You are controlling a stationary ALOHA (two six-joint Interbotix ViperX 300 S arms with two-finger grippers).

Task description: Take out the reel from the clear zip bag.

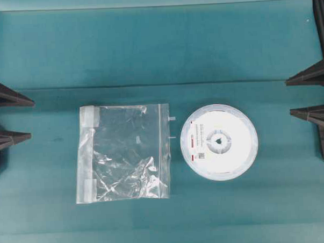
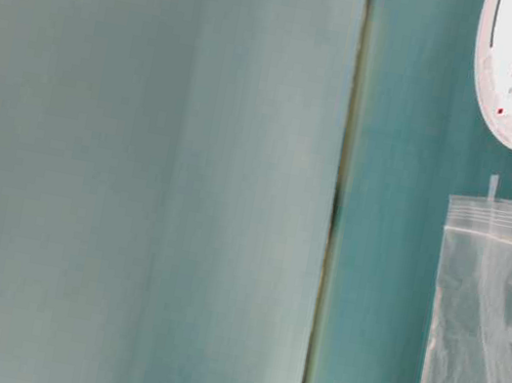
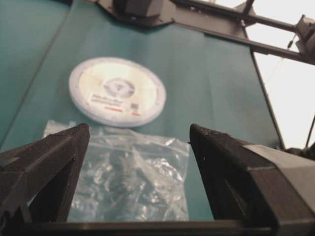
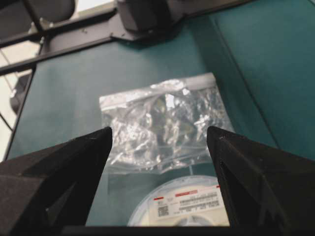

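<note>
Two items on the teal worktop [image 1: 148, 52], and the reel [image 1: 219, 141] already lies outside the clear zip bag [image 1: 123, 153], just beside its zip edge, flat, label up. Bag looks empty and crumpled in every view that shows it, zip strip toward the reel.

Left end effector [image 1: 8, 120] and right end effector [image 1: 311, 96] both sit at the worktop's side edges, well apart from both items, jaws spread wide, nothing between them.

Handling, as a judgement:
- Reel: rigid flat disc, probably light, smooth faces, likely slippery. Lying flush on the worktop it gives no edge to pinch from above; best hold is across the rim, or at the hub hole. Translucent rim may be thin, so go easy on squeeze.
- Bag: thin, soft film, near weightless, will slide and crumple if pushed. Pinch a corner or the stiffer zip strip.

Task reads as essentially done.
</note>
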